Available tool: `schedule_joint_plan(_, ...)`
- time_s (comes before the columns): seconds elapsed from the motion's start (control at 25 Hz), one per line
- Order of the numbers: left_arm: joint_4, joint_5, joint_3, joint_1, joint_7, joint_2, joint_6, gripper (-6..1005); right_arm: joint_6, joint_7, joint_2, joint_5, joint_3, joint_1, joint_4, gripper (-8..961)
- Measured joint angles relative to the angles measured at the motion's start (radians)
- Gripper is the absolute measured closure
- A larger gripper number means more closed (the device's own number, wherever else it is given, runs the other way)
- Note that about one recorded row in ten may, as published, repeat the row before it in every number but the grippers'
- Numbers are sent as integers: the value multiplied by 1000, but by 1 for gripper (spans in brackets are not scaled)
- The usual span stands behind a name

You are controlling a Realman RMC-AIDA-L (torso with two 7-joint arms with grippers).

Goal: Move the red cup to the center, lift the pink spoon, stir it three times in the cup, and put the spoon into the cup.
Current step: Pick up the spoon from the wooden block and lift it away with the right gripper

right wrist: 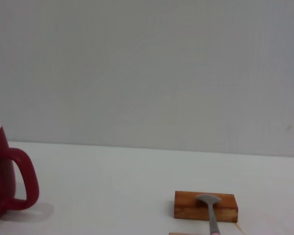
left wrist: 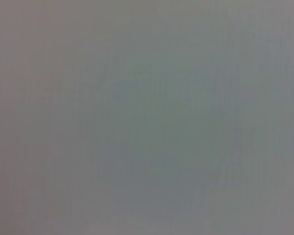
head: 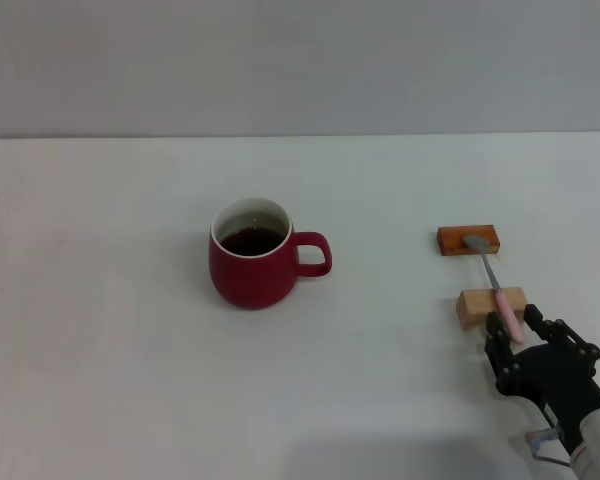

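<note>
The red cup (head: 252, 270) stands upright on the white table a little left of the middle, with dark liquid inside and its handle towards the right; its handle side also shows in the right wrist view (right wrist: 10, 183). The pink spoon (head: 504, 303) lies across two blocks, its silver bowl (right wrist: 208, 199) on the far one. My right gripper (head: 514, 325) is at the near end of the pink handle, open, with one finger on each side of it. The left gripper is out of view.
An orange-brown block (head: 468, 240) holds up the spoon's bowl and a tan wooden block (head: 475, 305) holds up its handle. A grey wall rises behind the table. The left wrist view is plain grey.
</note>
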Motion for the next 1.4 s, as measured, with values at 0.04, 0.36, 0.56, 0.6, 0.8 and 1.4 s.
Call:
schedule_joint_plan(0.04,0,0,0,0,0,0,1,172,0,0,0,0,0,0,0,523)
schedule_joint_plan(0.36,0,1,0,3,0,0,2,173,-4,1,1,0,1,-3,0,562)
schedule_joint_plan(0.56,0,3,0,8,0,-1,6,173,-4,1,1,0,2,-3,0,600)
schedule_joint_plan(0.6,0,3,0,10,0,-2,9,173,-3,-1,0,0,2,-3,0,607)
schedule_joint_plan(0.8,0,3,0,14,0,-3,16,173,-1,-3,0,0,2,1,0,653)
schedule_joint_plan(1.4,0,1,0,18,0,-3,17,174,2,-4,3,1,5,10,-8,677)
